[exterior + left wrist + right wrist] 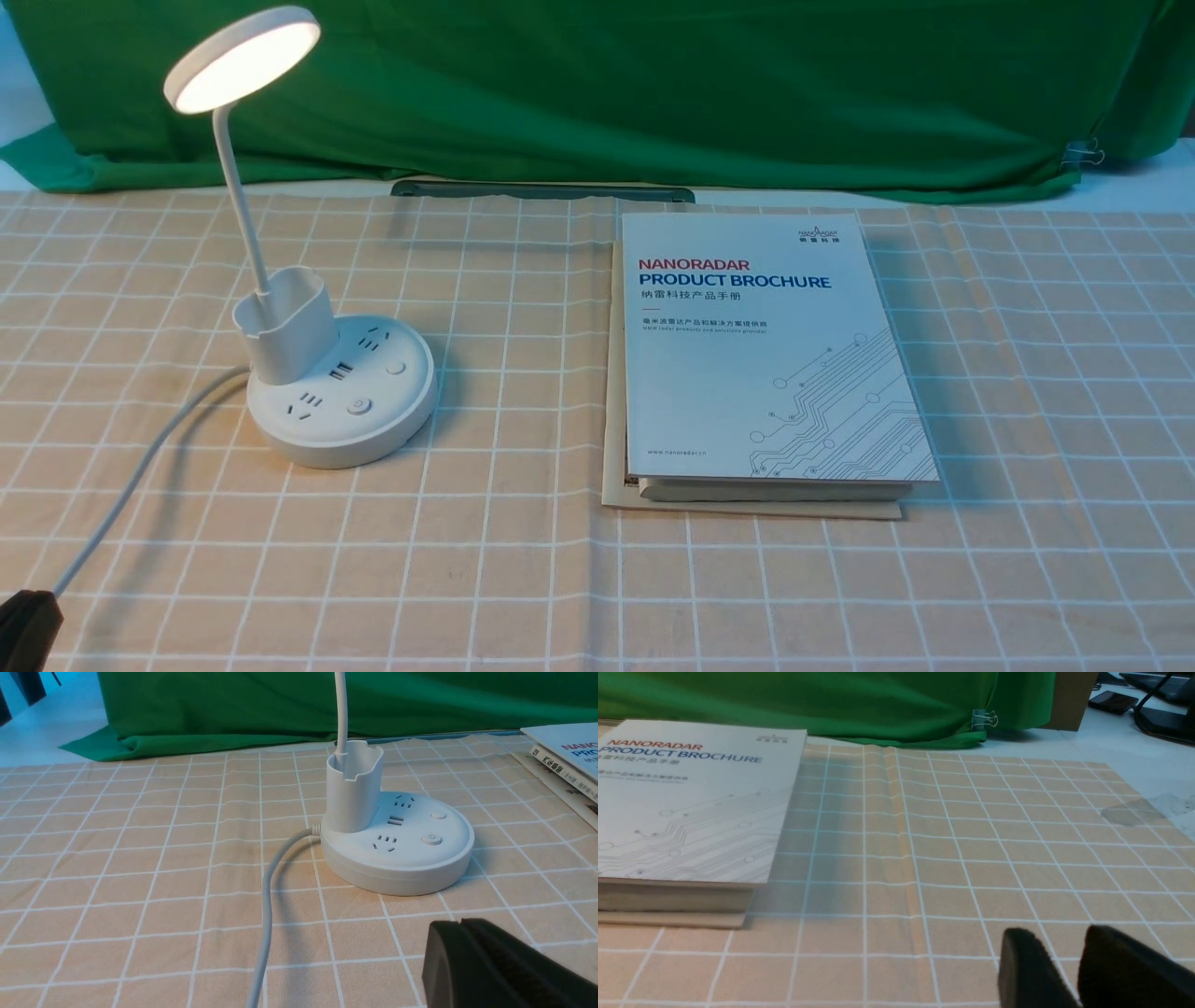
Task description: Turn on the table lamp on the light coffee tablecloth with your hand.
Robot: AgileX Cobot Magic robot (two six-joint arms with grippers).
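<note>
The white table lamp (341, 392) stands on the light coffee tablecloth (523, 560), left of centre. Its round disc head (243, 58) glows, lit. The base carries sockets and two buttons, one a power button (358, 407). Its white cord (131, 485) runs toward the near left. My left gripper (23, 627) shows only as a black tip at the near left corner, well short of the lamp. In the left wrist view the lamp base (397, 849) lies ahead of the left gripper (460, 921), whose jaws are shut and empty. My right gripper (1057, 933) hovers over bare cloth, jaws slightly apart and empty.
A white brochure (766, 345) lies on a stack of books right of centre; it also shows in the right wrist view (691, 802). A green backdrop cloth (653, 84) hangs along the far edge. A dark bar (541, 190) lies at its foot.
</note>
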